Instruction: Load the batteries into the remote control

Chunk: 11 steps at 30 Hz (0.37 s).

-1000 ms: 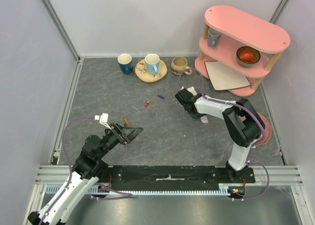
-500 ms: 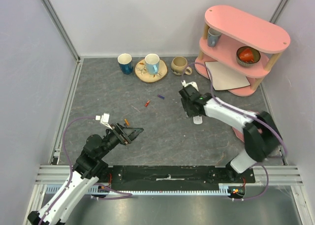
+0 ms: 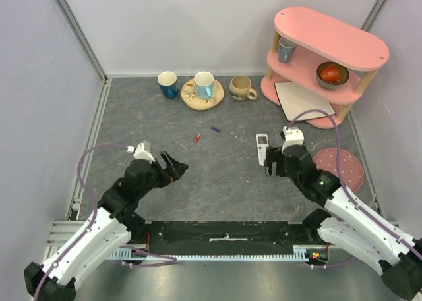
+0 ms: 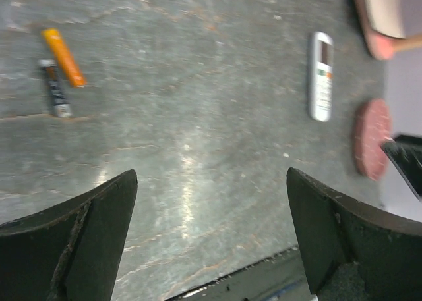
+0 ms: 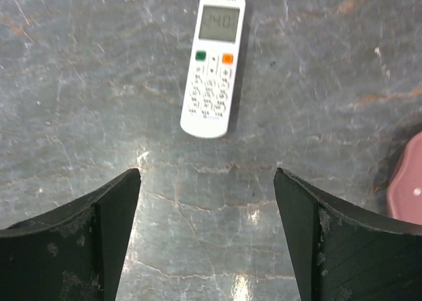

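The white remote control (image 3: 262, 148) lies face up on the grey table, screen at the far end; it also shows in the right wrist view (image 5: 213, 64) and the left wrist view (image 4: 321, 76). My right gripper (image 3: 270, 167) is open and empty just near of it (image 5: 206, 176). A red battery (image 3: 197, 138) and a purple battery (image 3: 215, 129) lie left of the remote. The left wrist view shows an orange battery (image 4: 64, 57) beside a dark battery (image 4: 55, 97). My left gripper (image 3: 174, 166) is open and empty above bare table (image 4: 210, 182).
At the back stand a blue cup (image 3: 167, 85), a cup on a wooden coaster (image 3: 204, 85) and a beige mug (image 3: 241, 87). A pink shelf (image 3: 330, 34) with a white card (image 3: 302, 100) is at the back right. A pink coaster (image 3: 337, 166) lies right of my right gripper.
My right arm has drawn back toward the near edge, away from the remote, which now lies uncovered on the table. My left gripper has shifted slightly toward the far side.
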{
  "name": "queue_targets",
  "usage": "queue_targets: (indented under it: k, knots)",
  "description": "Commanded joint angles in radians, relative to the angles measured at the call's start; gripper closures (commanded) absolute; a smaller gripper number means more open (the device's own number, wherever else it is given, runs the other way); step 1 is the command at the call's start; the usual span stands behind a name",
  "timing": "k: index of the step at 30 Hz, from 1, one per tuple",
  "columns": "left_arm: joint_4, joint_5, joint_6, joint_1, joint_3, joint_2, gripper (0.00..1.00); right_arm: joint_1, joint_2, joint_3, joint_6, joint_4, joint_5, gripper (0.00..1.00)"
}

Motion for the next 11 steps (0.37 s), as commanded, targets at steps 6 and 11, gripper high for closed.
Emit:
queue_targets:
  k: [6,11]
  knots:
    - [-0.183,-0.232,0.068,0.004,0.246,0.262,0.01,0.0,-0.29,-0.196,0.066,0.249,-0.075,0.1]
    - [-0.195,-0.283,-0.007,0.004,0.269,0.303,0.01,0.0,-0.212,-0.149,0.113,0.254,-0.128,0.02]
